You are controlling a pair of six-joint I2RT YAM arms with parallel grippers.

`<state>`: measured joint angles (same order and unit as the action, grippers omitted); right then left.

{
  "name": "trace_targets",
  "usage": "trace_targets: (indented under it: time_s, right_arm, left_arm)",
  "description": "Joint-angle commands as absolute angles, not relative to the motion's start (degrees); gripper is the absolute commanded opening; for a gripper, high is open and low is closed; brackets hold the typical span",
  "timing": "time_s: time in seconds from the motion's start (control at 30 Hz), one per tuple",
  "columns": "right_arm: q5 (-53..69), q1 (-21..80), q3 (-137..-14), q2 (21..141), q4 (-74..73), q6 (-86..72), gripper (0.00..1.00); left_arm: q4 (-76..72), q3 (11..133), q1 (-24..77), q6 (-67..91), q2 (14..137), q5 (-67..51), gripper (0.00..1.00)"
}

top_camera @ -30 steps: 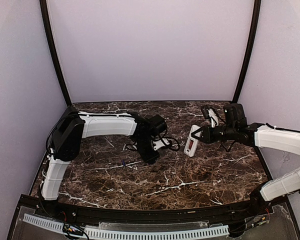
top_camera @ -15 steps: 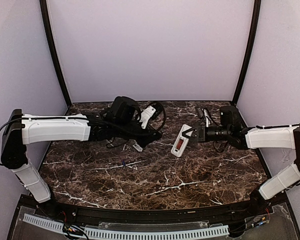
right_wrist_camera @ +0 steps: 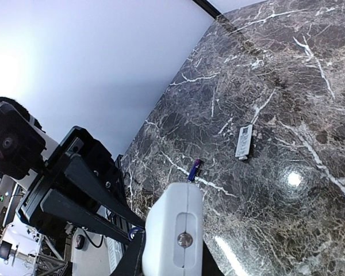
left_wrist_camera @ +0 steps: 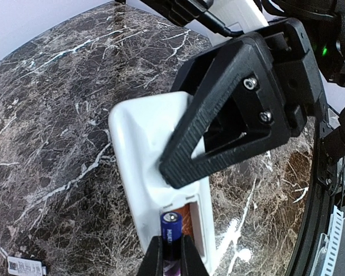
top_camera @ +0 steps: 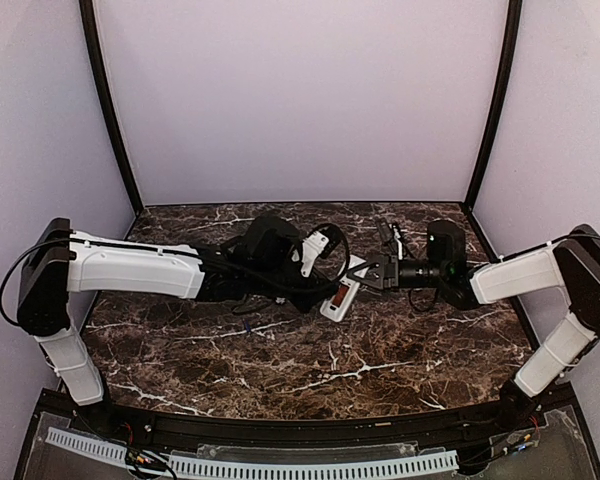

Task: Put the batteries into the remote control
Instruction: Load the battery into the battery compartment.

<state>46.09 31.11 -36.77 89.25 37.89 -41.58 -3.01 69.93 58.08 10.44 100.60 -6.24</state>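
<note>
My right gripper [top_camera: 372, 273] is shut on the white remote control [top_camera: 340, 298] and holds it above the middle of the table, battery bay turned toward the left arm. In the left wrist view my left gripper [left_wrist_camera: 172, 256] is shut on a bluish-purple battery [left_wrist_camera: 172, 230], whose tip sits at the open bay [left_wrist_camera: 192, 221] of the remote [left_wrist_camera: 141, 149]. The right gripper's black finger [left_wrist_camera: 236, 115] clamps the remote above the bay. A second battery [right_wrist_camera: 194, 169] lies on the table; it also shows in the top view [top_camera: 247, 326]. The right wrist view shows the remote's end [right_wrist_camera: 175, 230].
A small white battery cover with a label [right_wrist_camera: 244, 142] lies on the marble table [top_camera: 400, 350]; it also shows in the left wrist view [left_wrist_camera: 26, 265]. Both arms meet mid-table with cables [top_camera: 330, 240] looped near the left wrist. Walls enclose the back and sides.
My left arm rose from low over the table, carrying a battery up to the remote. My right arm moved the remote leftward to meet it.
</note>
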Motion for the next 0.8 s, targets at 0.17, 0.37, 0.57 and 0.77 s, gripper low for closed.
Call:
trace_targets:
  time_s: [0.17, 0.37, 0.57, 0.77]
  right_arm:
    - [47.2, 33.4, -36.2, 93.9, 53.4, -49.2, 0.00]
    - [47.3, 33.5, -35.5, 95.5, 59.1, -52.9, 0.00]
    - [48.0, 33.5, -35.1, 96.4, 63.5, -55.7, 0.00]
    - [49.1, 33.5, -34.5, 96.8, 66.3, -57.0, 0.00]
  left_arm:
    - [-1.1, 73.2, 59.1, 10.6, 101.4, -1.4, 0.00]
    - [-1.1, 73.3, 59.2, 11.8, 102.1, -1.4, 0.00]
    - [-1.4, 72.4, 59.2, 11.9, 102.2, 1.7, 0.00]
    - [-0.4, 72.0, 59.2, 11.1, 102.3, 4.6, 0.00]
